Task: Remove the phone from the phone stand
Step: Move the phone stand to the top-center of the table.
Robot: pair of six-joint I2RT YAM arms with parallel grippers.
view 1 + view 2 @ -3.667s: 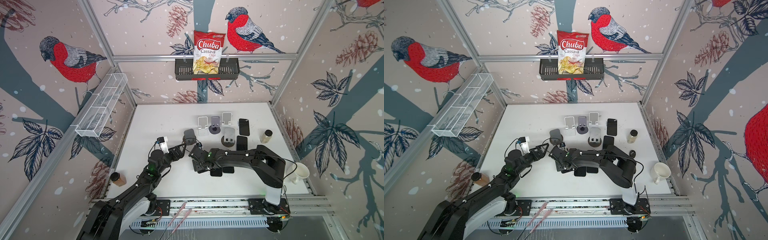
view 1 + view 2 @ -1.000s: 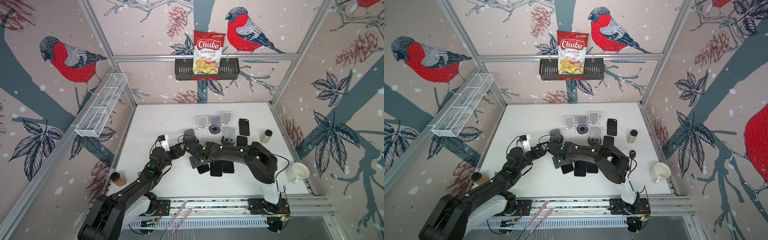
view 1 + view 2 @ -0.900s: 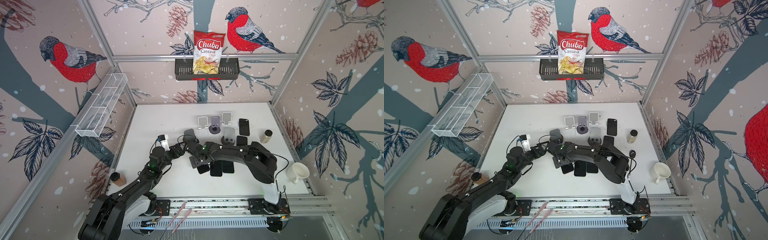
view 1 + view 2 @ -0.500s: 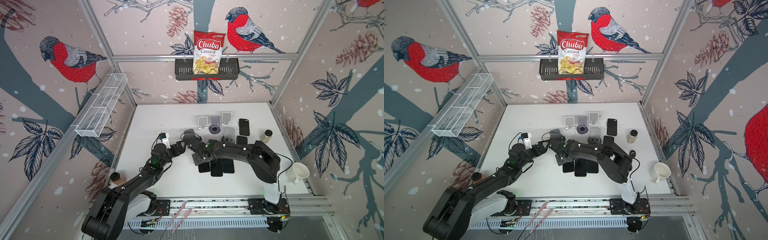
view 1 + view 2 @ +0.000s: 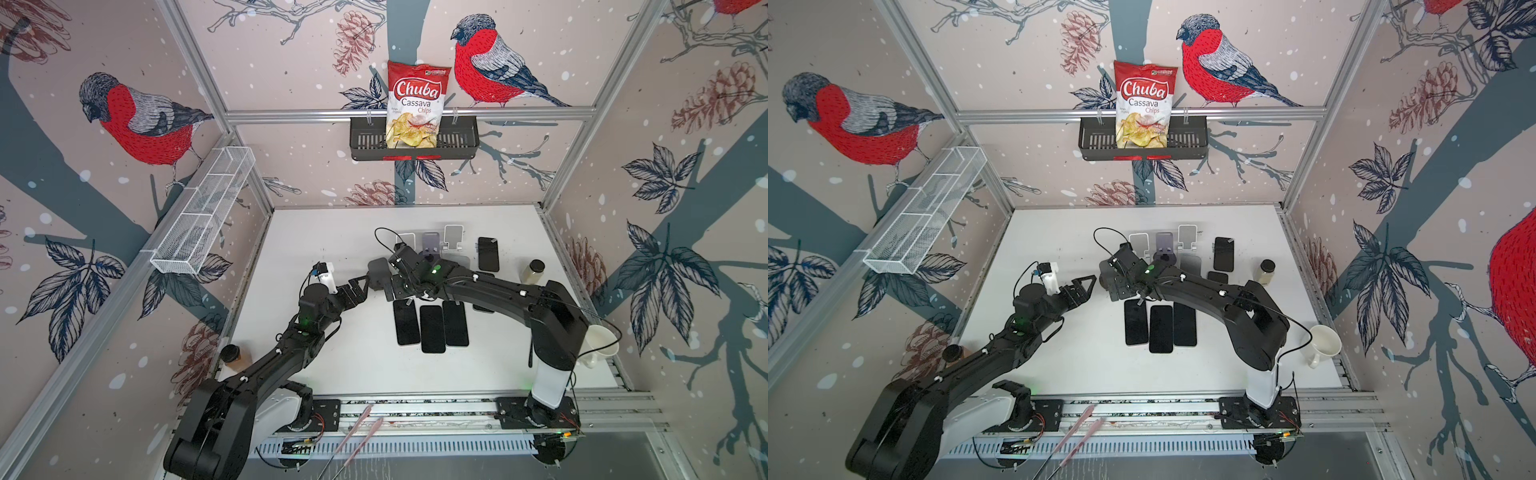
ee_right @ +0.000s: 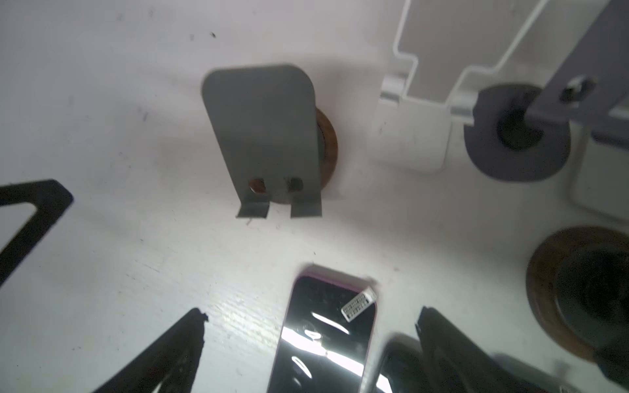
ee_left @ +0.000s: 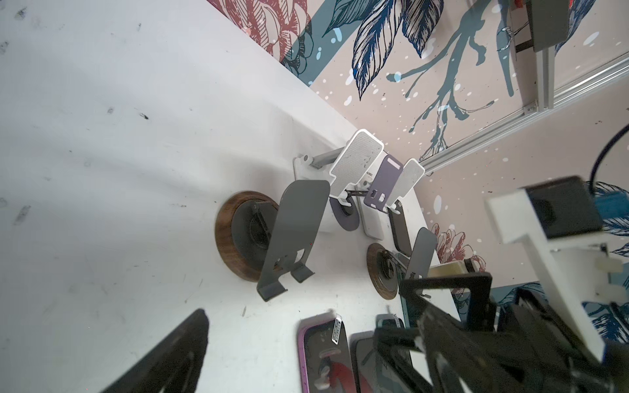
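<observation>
Phone with the purple edge lies flat on the desk in both top views, just in front of the grey phone stand. The right gripper hangs over its far end, and the left gripper sits just beside the stand.

Left wrist view: the stand carries nothing, and the left gripper's jaws are spread.

Right wrist view: the right gripper is spread wide astride the phone, pinching nothing.

Judged from this, the release looks finished. The arm should rise straight up without nudging the phone or the stand's lip.
</observation>
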